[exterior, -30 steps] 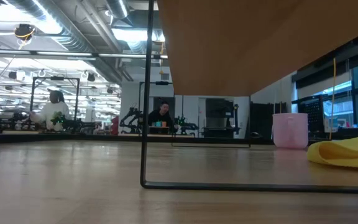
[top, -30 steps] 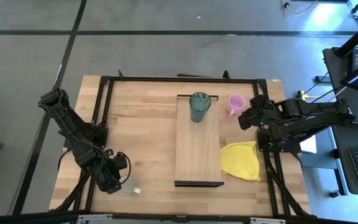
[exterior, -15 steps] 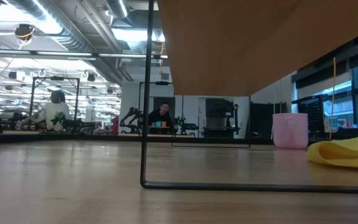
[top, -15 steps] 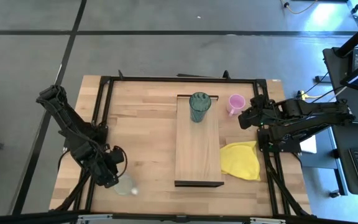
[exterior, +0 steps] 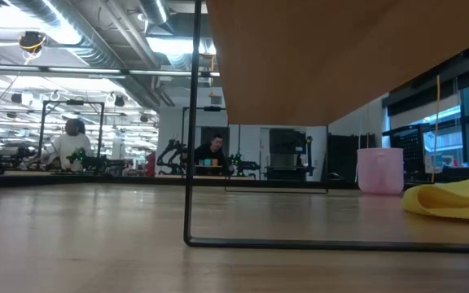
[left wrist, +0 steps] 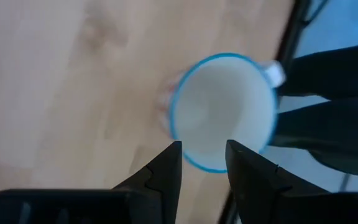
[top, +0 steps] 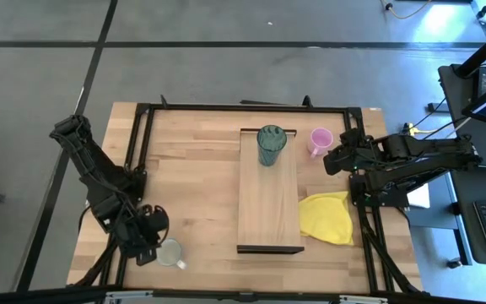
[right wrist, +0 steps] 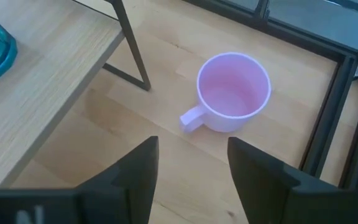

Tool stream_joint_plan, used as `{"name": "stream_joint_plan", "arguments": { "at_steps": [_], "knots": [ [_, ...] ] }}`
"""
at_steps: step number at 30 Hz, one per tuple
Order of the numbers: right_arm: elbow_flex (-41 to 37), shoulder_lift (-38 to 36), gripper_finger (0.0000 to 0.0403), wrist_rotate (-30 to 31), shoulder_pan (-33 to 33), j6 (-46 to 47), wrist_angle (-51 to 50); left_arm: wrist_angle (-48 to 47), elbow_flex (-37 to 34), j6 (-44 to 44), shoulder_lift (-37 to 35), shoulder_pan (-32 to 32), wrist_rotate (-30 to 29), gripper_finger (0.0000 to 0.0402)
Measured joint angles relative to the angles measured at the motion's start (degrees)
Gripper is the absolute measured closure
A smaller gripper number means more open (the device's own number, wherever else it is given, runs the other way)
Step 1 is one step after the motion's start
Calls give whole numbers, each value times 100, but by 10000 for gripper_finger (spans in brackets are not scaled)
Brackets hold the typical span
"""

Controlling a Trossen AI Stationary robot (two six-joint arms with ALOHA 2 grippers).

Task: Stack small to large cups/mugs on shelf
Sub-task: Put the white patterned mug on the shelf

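Observation:
The teal tumbler (top: pixel 270 144) stands upright on the far end of the light-wood shelf (top: pixel 268 207). The pink mug (top: pixel 319 141) stands on the table right of the shelf, its handle (right wrist: pixel 191 118) toward the near left; my right gripper (top: pixel 336 160) is open and short of it (right wrist: pixel 191 155). The white mug (top: pixel 170 252) stands upright near the table's near left corner. My left gripper (top: pixel 148 242) is open just left of it, pointing down. In the left wrist view (left wrist: pixel 202 149) its fingertips stand over the mug's rim (left wrist: pixel 197 163). My left gripper comes at the white mug from above, its open fingers (left wrist: pixel 174 155) over one side of the rim. I cannot tell whether they touch it. The mug stands on the table.
A yellow cloth (top: pixel 326 217) lies on the table right of the shelf's near end. Black frame rails (top: pixel 137 152) run along the table's left, right and far sides. The shelf stands on thin black legs (exterior: pixel 192 122). People sit far off in the room behind.
My left gripper has risen a little, uncovering more of the white mug, which stays about where it was. My right arm has kept still.

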Motion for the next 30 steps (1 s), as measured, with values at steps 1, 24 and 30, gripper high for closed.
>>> {"name": "stream_joint_plan", "arguments": {
  "at_steps": [1,24,30],
  "knots": [
    [0,0,209,0,0,-2,-2,66,0,5,0,-8,-12,283],
    [0,2,209,131,0,-9,-180,-169,7,-140,423,47,-241,283],
    [0,2,209,149,0,-9,-212,-126,7,-306,549,47,-236,283]
  ]
}}
